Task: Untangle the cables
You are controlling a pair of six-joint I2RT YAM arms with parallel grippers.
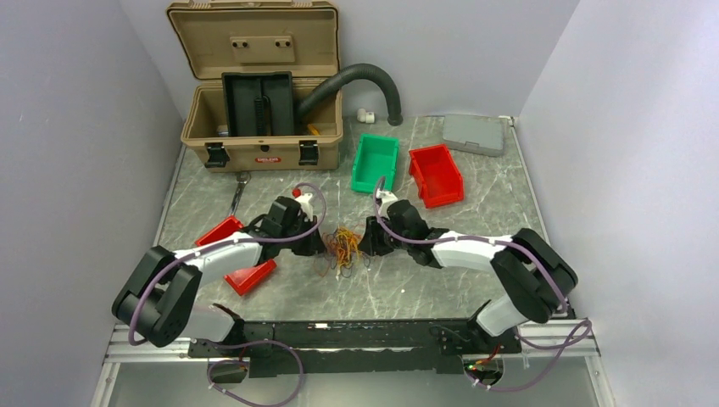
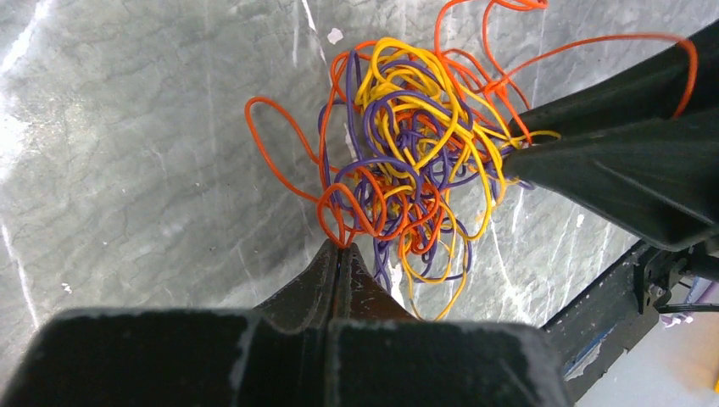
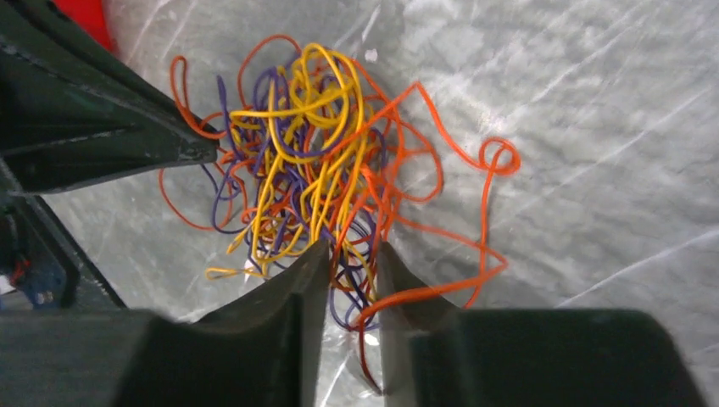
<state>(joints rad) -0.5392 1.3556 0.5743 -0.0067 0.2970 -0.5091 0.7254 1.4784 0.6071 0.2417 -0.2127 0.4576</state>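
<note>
Two grippers are set against one tangle, from opposite sides. The left gripper point(image 2: 341, 254) is closed tight, its fingers pressed together, and an orange loop is pinched at their tips. The right gripper point(image 3: 349, 271) is held narrowly apart, with orange and purple strands running loosely through the gap. Between the two, the cables point(image 1: 343, 248) are heaped as a single clump on the table point(image 1: 475, 195), near its middle. Three colours are seen in the clump: orange, yellow and purple. The strands of each cannot be counted. No one heading is kept by the clump. In the top view it is slightly longer from near to far than from side to side, and a few orange loops are thrown out past its edge. Farther back, one green bin point(image 1: 375, 161) and one red bin point(image 1: 437, 174) are stood side by side, and one tan case point(image 1: 254, 93) is seen with its lid open.
</note>
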